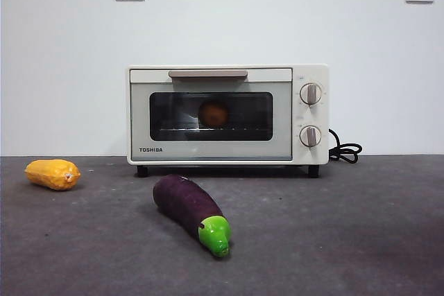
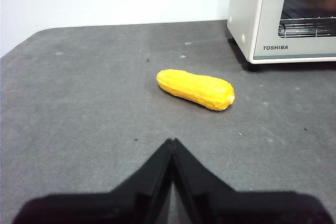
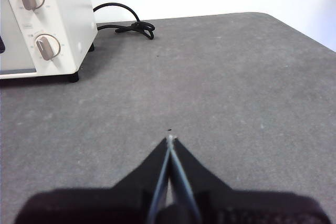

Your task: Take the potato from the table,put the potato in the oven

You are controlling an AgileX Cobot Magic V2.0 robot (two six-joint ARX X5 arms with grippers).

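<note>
The cream-white oven [image 1: 227,116] stands at the back of the dark grey table [image 1: 333,240] with its glass door closed. Through the glass I see the round orange-brown potato [image 1: 214,113] resting on the rack inside. My left gripper [image 2: 172,142] is shut and empty, hovering over bare table short of the yellow ribbed vegetable [image 2: 195,88], with the oven [image 2: 283,17] off to one side. My right gripper [image 3: 169,140] is shut and empty too, over open table beside the oven's knob side [image 3: 47,22]. Neither gripper shows in the front view.
A purple eggplant with a green tip [image 1: 192,211] lies in front of the oven. The yellow ribbed vegetable [image 1: 53,174] sits at the far left. The oven's black cord [image 1: 345,150] coils to its right; the cord [image 3: 126,22] also shows near the wall.
</note>
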